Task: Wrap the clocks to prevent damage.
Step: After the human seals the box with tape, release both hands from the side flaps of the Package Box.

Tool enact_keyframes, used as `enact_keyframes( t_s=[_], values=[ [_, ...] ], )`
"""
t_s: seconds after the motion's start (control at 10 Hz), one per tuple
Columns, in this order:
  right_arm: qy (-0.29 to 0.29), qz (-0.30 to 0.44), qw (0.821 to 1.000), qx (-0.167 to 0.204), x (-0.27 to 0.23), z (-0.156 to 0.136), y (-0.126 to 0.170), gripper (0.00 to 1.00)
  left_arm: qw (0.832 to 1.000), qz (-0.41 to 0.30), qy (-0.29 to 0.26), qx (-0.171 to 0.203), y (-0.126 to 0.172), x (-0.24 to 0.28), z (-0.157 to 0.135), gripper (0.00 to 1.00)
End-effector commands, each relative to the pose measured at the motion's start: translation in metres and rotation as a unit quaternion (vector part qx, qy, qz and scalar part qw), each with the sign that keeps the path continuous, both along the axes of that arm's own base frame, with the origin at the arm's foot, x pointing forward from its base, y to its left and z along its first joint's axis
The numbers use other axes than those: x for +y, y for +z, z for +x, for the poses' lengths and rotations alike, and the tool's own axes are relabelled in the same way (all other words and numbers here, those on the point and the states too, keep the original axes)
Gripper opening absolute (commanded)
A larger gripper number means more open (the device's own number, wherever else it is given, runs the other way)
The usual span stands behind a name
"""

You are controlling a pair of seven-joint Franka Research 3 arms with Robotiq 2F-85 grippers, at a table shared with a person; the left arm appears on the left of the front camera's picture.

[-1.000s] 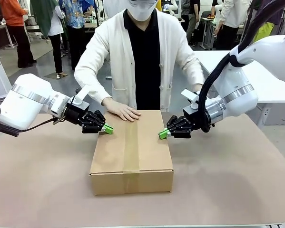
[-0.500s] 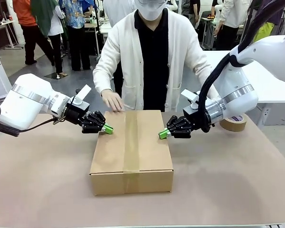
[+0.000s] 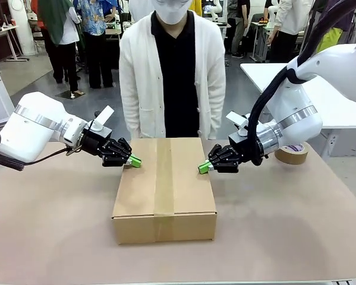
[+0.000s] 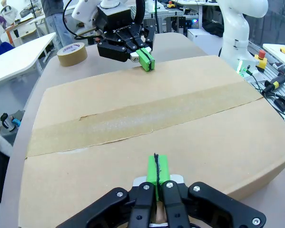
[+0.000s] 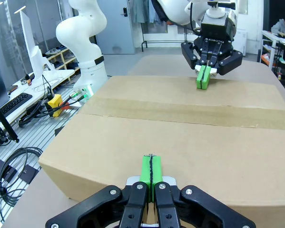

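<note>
Step advice: both arms are pinning the cardboard box (image 3: pixel 164 189); keeping even downward pressure seems wise.
Left gripper (image 3: pixel 134 161): pads pressed together, holding nothing, touching the box's 10 o'clock edge.
Right gripper (image 3: pixel 204 168): likewise closed, at 2 o'clock.
Clocks: not visible; presumably inside the taped box, beneath the fingertips.

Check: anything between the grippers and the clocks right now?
No clocks visible. Both grippers, left gripper and right gripper, are shut, tips pressing the taped-shut cardboard box; if the clocks are inside, that lid is the barrier.
</note>
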State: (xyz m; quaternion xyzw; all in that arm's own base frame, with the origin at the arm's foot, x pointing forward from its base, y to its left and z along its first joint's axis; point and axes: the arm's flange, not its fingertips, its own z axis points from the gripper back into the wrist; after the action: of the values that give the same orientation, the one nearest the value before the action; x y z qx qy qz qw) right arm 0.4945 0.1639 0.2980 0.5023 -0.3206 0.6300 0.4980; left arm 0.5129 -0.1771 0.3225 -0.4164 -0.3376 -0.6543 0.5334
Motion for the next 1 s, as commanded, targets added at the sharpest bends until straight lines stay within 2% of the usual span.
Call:
enact_keyframes(
  t_s=[0.0, 0.1, 0.2, 0.3, 0.5, 0.6, 0.7, 0.9],
  values=[
    [-0.005, -0.002, 1.0, 0.002, 0.0, 0.0, -0.003, 0.01, 1.0, 0.004, 0.005, 0.001, -0.004, 0.0, 0.001, 0.0],
    [-0.005, -0.002, 1.0, 0.002, 0.0, 0.0, -0.003, 0.01, 1.0, 0.0, 0.0, 0.0, 0.0, 0.0, 0.0, 0.0],
    [0.0, 0.0, 1.0, 0.0, 0.0, 0.0, 0.0, 0.01, 0.999, 0.042, -0.018, 0.014, -0.005, 0.003, -0.005, 0.0],
    [-0.008, -0.01, 1.0, 0.003, -0.005, -0.002, 0.016, 0.01, 0.997, 0.066, -0.025, 0.011, 0.008, 0.006, -0.007, 0.0],
    [-0.039, -0.039, 0.998, -0.001, -0.02, -0.017, 0.078, 0.01, 0.993, 0.113, -0.042, 0.012, 0.074, 0.021, -0.009, 0.0],
    [-0.059, -0.076, 0.995, -0.018, -0.035, -0.042, 0.116, 0.01, 0.992, 0.122, -0.031, -0.013, 0.11, 0.038, -0.028, 0.0],
    [-0.079, -0.104, 0.991, -0.028, -0.049, -0.066, 0.149, 0.01, 0.989, 0.145, -0.013, -0.022, 0.135, 0.054, -0.041, 0.0],
    [-0.157, -0.155, 0.975, -0.023, -0.079, -0.101, 0.196, 0.01, 0.98, 0.198, 0.018, -0.022, 0.185, 0.086, -0.052, 0.0]
  ],
)
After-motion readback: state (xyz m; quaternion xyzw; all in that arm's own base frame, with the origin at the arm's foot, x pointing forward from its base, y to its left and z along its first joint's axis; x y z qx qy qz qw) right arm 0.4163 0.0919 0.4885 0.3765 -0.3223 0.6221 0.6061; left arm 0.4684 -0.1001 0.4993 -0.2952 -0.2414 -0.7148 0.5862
